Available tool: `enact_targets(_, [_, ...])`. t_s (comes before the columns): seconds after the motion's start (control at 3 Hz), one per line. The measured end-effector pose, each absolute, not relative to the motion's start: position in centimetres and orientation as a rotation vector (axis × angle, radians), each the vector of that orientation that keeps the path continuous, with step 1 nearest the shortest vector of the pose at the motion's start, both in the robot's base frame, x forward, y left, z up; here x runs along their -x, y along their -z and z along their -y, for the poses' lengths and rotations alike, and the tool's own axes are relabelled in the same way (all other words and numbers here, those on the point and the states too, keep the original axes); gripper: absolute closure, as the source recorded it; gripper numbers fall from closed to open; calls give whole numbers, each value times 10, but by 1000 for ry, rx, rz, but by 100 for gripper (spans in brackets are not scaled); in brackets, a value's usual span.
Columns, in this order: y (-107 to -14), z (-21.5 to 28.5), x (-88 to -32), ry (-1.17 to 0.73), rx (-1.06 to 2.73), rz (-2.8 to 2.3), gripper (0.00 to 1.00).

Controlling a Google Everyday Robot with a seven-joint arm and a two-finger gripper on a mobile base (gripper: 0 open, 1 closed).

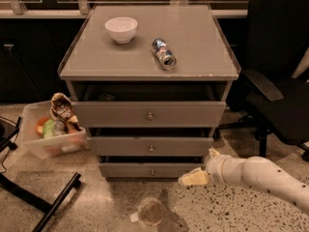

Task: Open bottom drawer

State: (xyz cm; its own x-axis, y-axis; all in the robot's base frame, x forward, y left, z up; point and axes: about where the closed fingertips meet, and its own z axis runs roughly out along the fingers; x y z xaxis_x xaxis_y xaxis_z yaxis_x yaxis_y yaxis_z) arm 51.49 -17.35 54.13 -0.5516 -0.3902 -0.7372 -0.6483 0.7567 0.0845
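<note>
The bottom drawer [125, 170] is the lowest, slimmest grey front of the grey cabinet, with a small round metal knob [152, 171] at its centre. It looks nearly closed. My gripper [192, 179] comes in from the right on a white arm, low near the floor. Its cream fingertips sit just in front of the drawer's right end, right of the knob.
A white bowl [121, 29] and a can [163, 53] lying on its side are on the cabinet top. A clear bin [50, 141] of snacks stands at the left, a black office chair [280, 81] at the right. A clear cup [151, 211] lies on the floor in front.
</note>
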Motion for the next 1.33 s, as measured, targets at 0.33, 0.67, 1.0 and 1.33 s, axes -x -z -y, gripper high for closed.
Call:
enact_targets(0.33, [-528,171,-521,-434,794,-2247,0])
enact_targets(0.67, [-467,173,-532,-446,869,-2362,0])
enact_targets(1.0, [-394,172,-542,-475,971,-2478,0])
enact_targets(1.33, [-327,163,-554,-563,1017,-2498,0])
